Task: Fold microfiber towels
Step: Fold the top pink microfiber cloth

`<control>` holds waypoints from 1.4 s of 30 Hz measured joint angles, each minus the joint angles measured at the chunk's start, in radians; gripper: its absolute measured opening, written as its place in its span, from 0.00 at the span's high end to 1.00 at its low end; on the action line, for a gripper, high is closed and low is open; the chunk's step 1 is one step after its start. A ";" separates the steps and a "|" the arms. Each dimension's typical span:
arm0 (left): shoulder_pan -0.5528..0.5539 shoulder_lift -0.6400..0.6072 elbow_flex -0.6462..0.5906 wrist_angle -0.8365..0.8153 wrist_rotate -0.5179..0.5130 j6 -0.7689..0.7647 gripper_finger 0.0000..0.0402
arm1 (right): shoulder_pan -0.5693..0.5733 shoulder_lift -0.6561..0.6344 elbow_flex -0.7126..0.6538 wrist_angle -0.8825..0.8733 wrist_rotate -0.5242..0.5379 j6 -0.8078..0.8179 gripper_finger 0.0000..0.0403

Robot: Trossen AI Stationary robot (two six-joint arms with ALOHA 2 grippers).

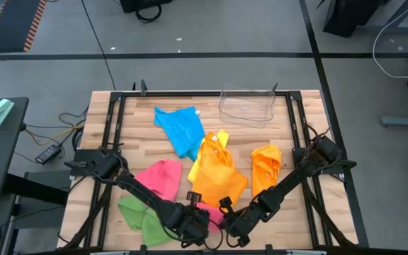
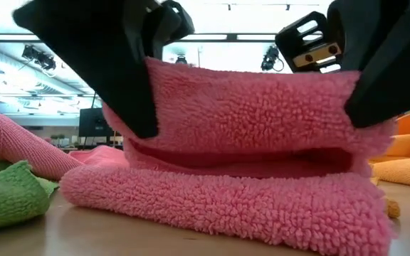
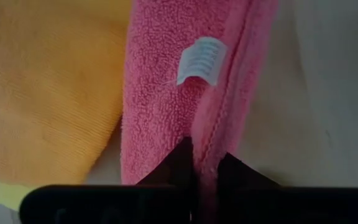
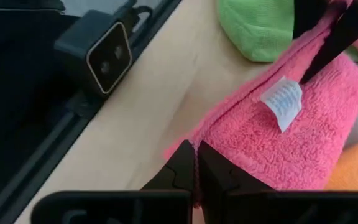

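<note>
A pink microfiber towel [image 2: 248,121] lies doubled over at the table's near edge, its lower layer [image 2: 226,206] on the wood and its upper layer raised. My left gripper [image 3: 207,163] is shut on one upper corner and my right gripper [image 4: 195,163] on the other. From above, both grippers [image 1: 200,225] [image 1: 234,224] meet over the towel [image 1: 205,210] and hide most of it. A white label [image 3: 201,59] is sewn near the hem. My left gripper pinches the pink towel's hemmed edge [image 3: 209,146] between its two fingers, just past the white label. The fingers slant steeply down from above. The held edge is raised while the fold below rests on the table. My right gripper pinches the same hem at the towel's other corner [image 4: 194,146] between its two fingers. It slants down from the table's right side. That corner is lifted and the towel's body [image 4: 278,143] sags to the wood.
Loose towels lie around: green [image 1: 140,216] and a second pink [image 1: 160,177] on the left, blue [image 1: 183,131] and yellow [image 1: 218,138] farther back, and two orange [image 1: 218,177] [image 1: 266,166]. A clear plastic bin [image 1: 246,105] stands at the far edge. A black camera [image 4: 104,56] sits at the near edge.
</note>
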 joint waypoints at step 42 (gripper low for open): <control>-0.001 0.031 0.125 -0.170 0.028 -0.018 0.62 | -0.057 0.097 0.001 0.123 -0.060 0.038 0.60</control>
